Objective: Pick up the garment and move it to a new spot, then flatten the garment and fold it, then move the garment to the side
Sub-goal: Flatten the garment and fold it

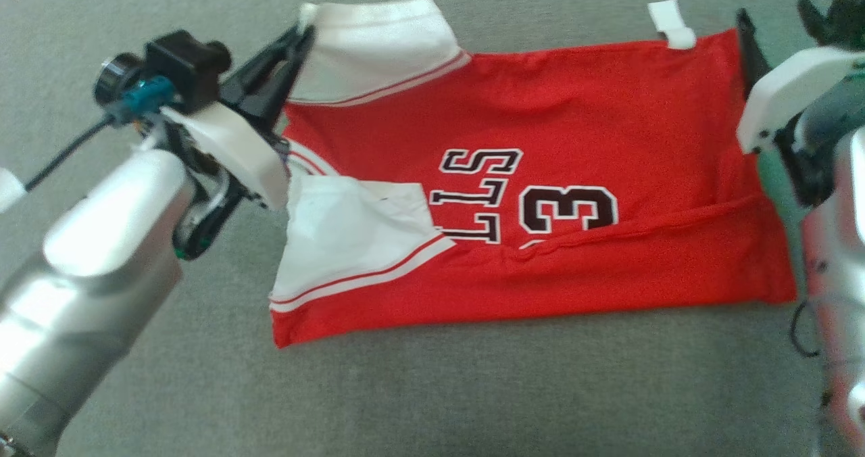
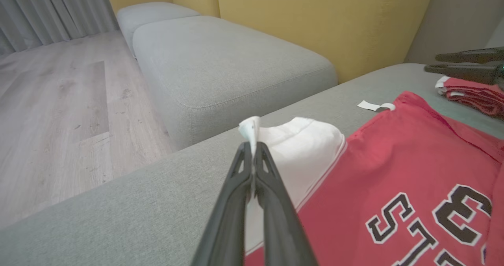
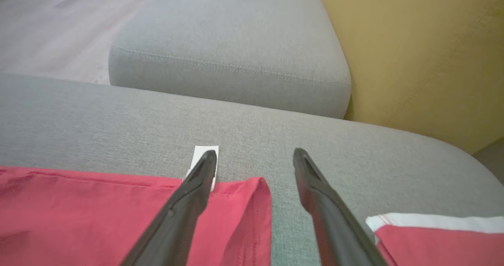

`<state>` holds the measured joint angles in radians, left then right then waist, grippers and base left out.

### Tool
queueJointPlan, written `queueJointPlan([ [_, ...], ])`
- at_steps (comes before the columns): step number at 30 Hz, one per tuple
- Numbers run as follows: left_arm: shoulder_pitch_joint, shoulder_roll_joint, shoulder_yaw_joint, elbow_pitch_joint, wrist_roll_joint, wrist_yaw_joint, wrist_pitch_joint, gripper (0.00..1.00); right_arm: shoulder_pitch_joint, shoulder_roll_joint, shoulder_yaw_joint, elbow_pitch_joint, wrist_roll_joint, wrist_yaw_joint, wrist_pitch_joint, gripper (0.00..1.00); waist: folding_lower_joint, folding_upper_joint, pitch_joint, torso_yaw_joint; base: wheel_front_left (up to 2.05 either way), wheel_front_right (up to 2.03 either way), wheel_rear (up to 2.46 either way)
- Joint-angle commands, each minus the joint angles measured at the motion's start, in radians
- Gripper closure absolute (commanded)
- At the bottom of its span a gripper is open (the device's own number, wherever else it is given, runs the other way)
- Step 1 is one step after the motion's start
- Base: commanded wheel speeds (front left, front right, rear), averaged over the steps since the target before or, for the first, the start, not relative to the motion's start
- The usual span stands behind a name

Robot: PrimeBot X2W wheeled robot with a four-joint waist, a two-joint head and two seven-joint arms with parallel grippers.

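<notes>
The garment (image 1: 574, 105) is a red jersey with white sleeves and black lettering, spread on the grey cushion (image 1: 432, 389) with its lower part folded over. My left gripper (image 1: 301, 38) is shut on the edge of the far white sleeve (image 2: 299, 148). In the left wrist view that gripper (image 2: 252, 148) pinches a raised corner of the sleeve. My right gripper (image 1: 774, 11) stands open at the garment's far right corner. Seen from the right wrist, this gripper (image 3: 255, 156) hovers over the red hem corner (image 3: 252, 195), beside a white tag (image 3: 204, 152).
A second folded red and white cloth (image 2: 472, 93) lies on the cushion to the right (image 3: 433, 234). Beyond the cushion's far edge stands another grey seat (image 2: 228, 61) against a yellow backrest (image 2: 315, 18). Wood floor (image 2: 51, 100) and curtains lie further off.
</notes>
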<state>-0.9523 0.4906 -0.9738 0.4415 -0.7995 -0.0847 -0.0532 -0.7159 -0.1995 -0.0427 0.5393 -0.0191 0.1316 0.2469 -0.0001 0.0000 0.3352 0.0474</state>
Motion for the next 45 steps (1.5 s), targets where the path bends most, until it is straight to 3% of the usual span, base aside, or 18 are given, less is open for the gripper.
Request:
queueJointPlan([
  [1,-0.031,0.033,0.032,-0.048,0.014,0.010,0.004,1.00,-0.053,-0.024,0.020,0.016,-0.008,-0.001,0.018,0.00,0.0001,0.0000,0.021,0.030,0.00,0.00,0.00],
  [11,-0.031,0.029,0.006,-0.165,0.029,0.037,0.040,1.00,-0.199,-0.111,0.041,0.340,-0.072,-0.001,0.024,0.00,0.0001,0.0000,0.067,0.069,0.00,0.00,0.00],
  [22,-0.058,0.045,0.020,-0.185,0.023,0.047,0.052,1.00,-0.285,-0.114,0.085,0.517,-0.090,-0.001,-0.020,0.00,0.0001,0.0000,0.111,0.076,0.00,0.00,0.00],
  [23,-0.061,0.046,0.021,-0.184,0.022,0.048,0.052,1.00,-0.289,-0.114,0.096,0.533,-0.089,-0.001,-0.018,0.69,0.0001,0.0000,0.113,0.076,0.00,0.00,0.00],
  [24,-0.064,0.047,0.023,-0.181,0.022,0.048,0.053,1.00,-0.294,-0.115,0.107,0.547,-0.086,-0.001,-0.020,1.00,0.0001,0.0000,0.115,0.075,0.00,0.00,0.00],
  [36,-0.172,0.081,0.077,-0.031,0.027,0.055,0.041,1.00,-0.411,-0.073,0.124,0.559,0.072,-0.001,-0.221,1.00,0.0001,0.0000,0.103,0.007,0.00,0.00,0.00],
  [45,-0.395,0.048,0.090,0.184,0.114,0.034,-0.024,1.00,-0.510,-0.043,0.192,0.500,0.259,-0.001,-0.340,1.00,0.0001,0.0000,0.138,-0.049,0.00,0.00,0.00],
])
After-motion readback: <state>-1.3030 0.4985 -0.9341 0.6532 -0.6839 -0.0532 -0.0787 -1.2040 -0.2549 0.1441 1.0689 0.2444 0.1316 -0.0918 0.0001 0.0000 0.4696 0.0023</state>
